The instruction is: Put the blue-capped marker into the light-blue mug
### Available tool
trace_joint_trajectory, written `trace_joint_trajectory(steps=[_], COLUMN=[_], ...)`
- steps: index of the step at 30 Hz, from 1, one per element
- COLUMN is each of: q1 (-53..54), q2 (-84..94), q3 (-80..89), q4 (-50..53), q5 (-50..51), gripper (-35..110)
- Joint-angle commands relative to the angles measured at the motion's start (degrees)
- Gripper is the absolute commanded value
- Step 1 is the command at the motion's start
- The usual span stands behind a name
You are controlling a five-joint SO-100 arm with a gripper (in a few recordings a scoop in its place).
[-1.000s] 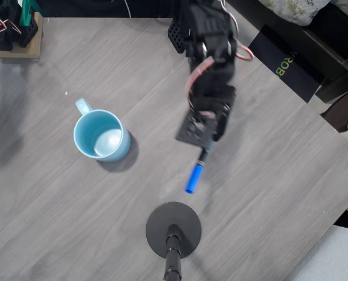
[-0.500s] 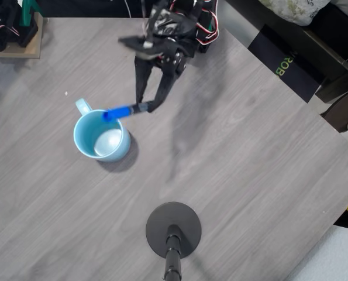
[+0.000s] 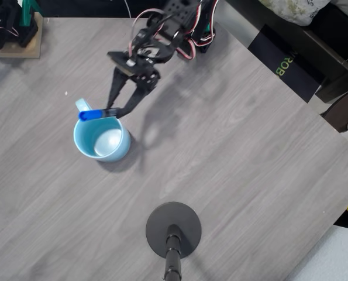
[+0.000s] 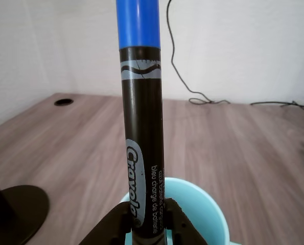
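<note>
Overhead view: a black round stand base [image 3: 174, 229] sits near the worktop's [image 3: 250, 175] near edge, well apart from the light-blue mug [image 3: 101, 136], which stands left of centre with nothing between it and the arm. Compared with half a second earlier, the end effector [image 3: 113, 110] has shifted left, carrying the blue-capped marker [image 3: 92, 114] over the mug's far rim beside the handle. The end effector is clamped on the marker's dark barrel [image 4: 143, 153]; in the wrist view the barrel bears a Crayola label and the cap is bright blue.
</note>
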Motion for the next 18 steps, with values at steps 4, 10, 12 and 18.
trace_joint_trajectory(steps=[4, 10, 12, 18], q1=[4.5, 5.5, 5.5, 5.5], q2=[-12.6, -27.6, -31.9, -41.2], q3=[1.3, 1.3, 1.3, 1.1], q4=[-16.5, -33.4, -38.5, -49.8], q5=[-2.1, -5.3, -6.3, -8.8], gripper=[0, 0, 0, 0])
